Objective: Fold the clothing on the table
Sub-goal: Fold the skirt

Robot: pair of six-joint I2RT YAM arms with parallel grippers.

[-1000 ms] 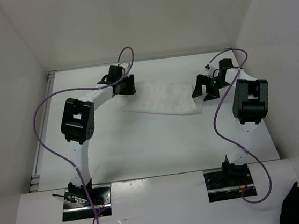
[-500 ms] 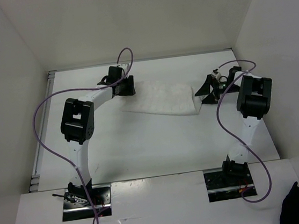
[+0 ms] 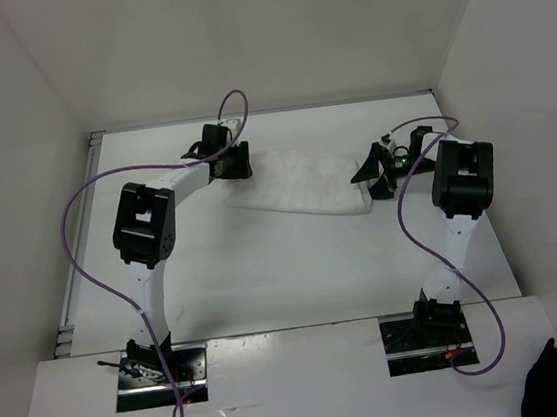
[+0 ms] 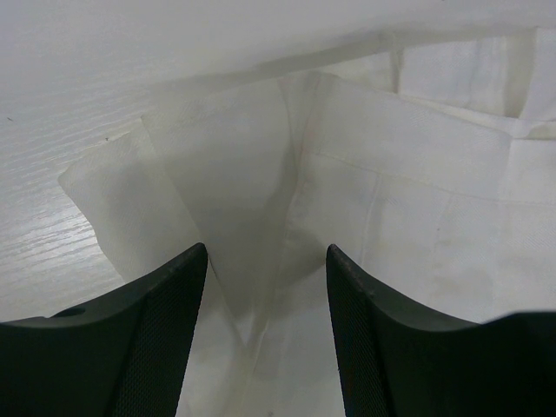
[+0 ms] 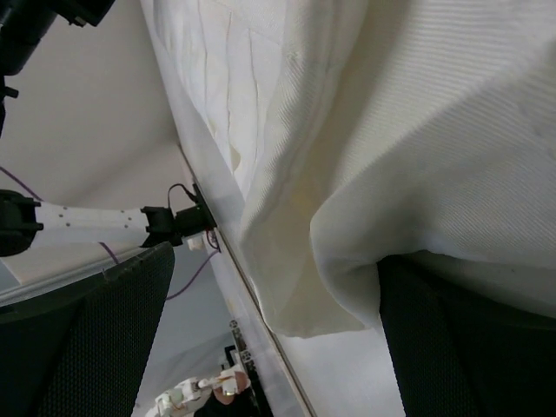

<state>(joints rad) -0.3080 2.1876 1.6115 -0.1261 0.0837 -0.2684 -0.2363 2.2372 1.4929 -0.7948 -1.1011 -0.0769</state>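
Clothing [image 3: 306, 183]: lies flat on the table [image 3: 267, 280] at far centre. It is a long band running left to right, and its right end sits slightly nearer than its left. Both wrist views show overlapping layers and creased edges, so it is not a single spread sheet.

Judgement: at least one fold looks to be in already. The piece is still long and its outline is uneven, so I take the task as partly done. A further fold, end over end, and some squaring-up appear to remain.

Left gripper [image 3: 236, 161]: at the left end of the clothing, low over it. Its jaws are spread and straddle a raised ridge of fabric. There is a gap on each side of the ridge, so nothing is pinched.

Right gripper [image 3: 375, 169]: at the right end, jaws spread wide. The thick doubled edge of the fabric sits in the gap. It may brush the right finger [image 5: 452, 347], but it stands clear of the left one, so there is no grip.

Both ends are addressed but neither is held.
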